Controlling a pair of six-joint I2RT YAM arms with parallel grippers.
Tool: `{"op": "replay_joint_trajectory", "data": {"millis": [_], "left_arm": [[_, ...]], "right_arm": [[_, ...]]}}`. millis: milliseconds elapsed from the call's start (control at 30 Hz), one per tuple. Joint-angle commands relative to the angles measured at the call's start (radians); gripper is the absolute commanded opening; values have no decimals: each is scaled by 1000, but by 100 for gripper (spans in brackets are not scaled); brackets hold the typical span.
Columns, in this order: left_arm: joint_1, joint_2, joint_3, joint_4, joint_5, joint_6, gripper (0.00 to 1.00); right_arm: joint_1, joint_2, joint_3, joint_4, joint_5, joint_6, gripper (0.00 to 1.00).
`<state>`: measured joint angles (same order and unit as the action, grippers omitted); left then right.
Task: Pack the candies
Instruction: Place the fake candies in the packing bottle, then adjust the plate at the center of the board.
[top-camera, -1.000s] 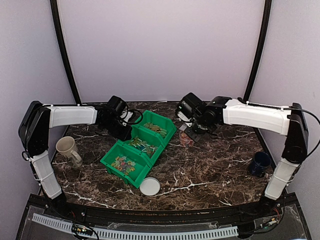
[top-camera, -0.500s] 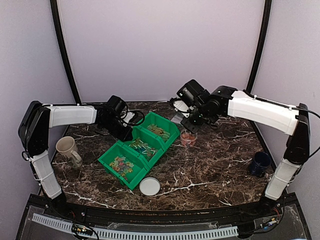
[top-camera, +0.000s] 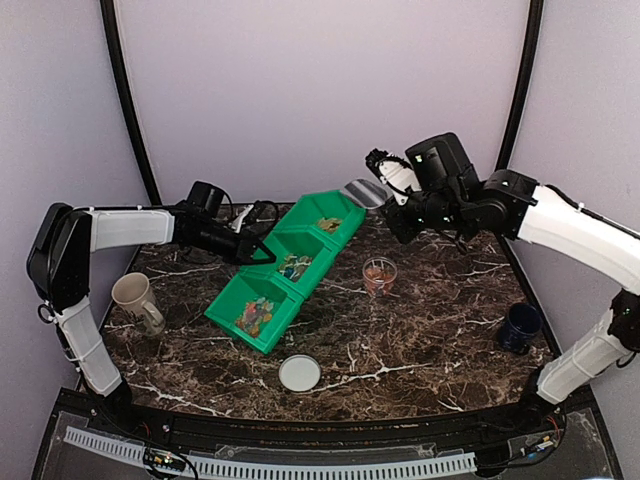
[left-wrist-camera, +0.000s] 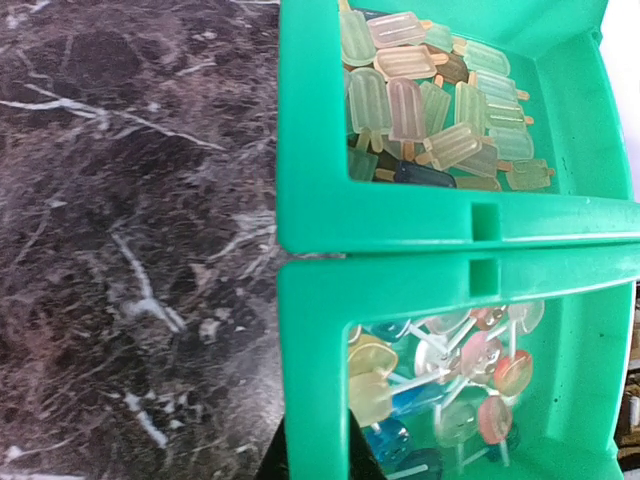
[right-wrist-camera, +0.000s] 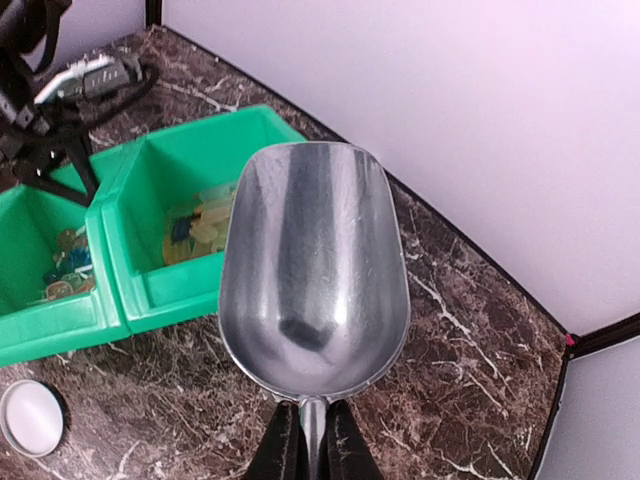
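The candies lie in the green three-compartment bin (top-camera: 262, 282): pale popsicle-shaped ones (left-wrist-camera: 430, 100) in one compartment, lollipops (left-wrist-camera: 450, 370) in the one beside it. My left gripper (top-camera: 252, 249) is shut on the bin's left rim (left-wrist-camera: 315, 380), one finger on each side of the wall. The bin looks tipped, with the sweets heaped to one side. A small clear cup (top-camera: 378, 273) holding a few candies stands right of the bin. My right gripper (right-wrist-camera: 310, 440) is shut on the handle of an empty metal scoop (right-wrist-camera: 312, 270), held high above the bin's far end (top-camera: 362, 192).
A white round lid (top-camera: 299, 373) lies in front of the bin and shows in the right wrist view (right-wrist-camera: 30, 418). A beige mug (top-camera: 134, 297) stands at the left, a dark blue mug (top-camera: 519, 326) at the right. A cable loops from my left gripper.
My right arm has lifted the scoop up and away from the clear cup. My left arm has risen with the rim; the bin has shifted and tipped, and its candies have slid together.
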<state>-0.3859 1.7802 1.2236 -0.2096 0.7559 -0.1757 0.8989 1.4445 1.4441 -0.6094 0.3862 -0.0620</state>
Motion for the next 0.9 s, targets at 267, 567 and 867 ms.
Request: {"op": "replay_joint_trajectory", "data": {"millis": [267, 567, 867], "left_arm": [[-13, -14, 23, 31, 173, -64, 0], [-12, -10, -96, 98, 288, -188, 0], [-14, -23, -242, 340, 412, -393, 0]], "right_arm": [[3, -64, -57, 123, -35, 20, 0], [-3, -94, -125, 191, 96, 58, 0], [-12, -1, -119, 222, 104, 113, 0]]}}
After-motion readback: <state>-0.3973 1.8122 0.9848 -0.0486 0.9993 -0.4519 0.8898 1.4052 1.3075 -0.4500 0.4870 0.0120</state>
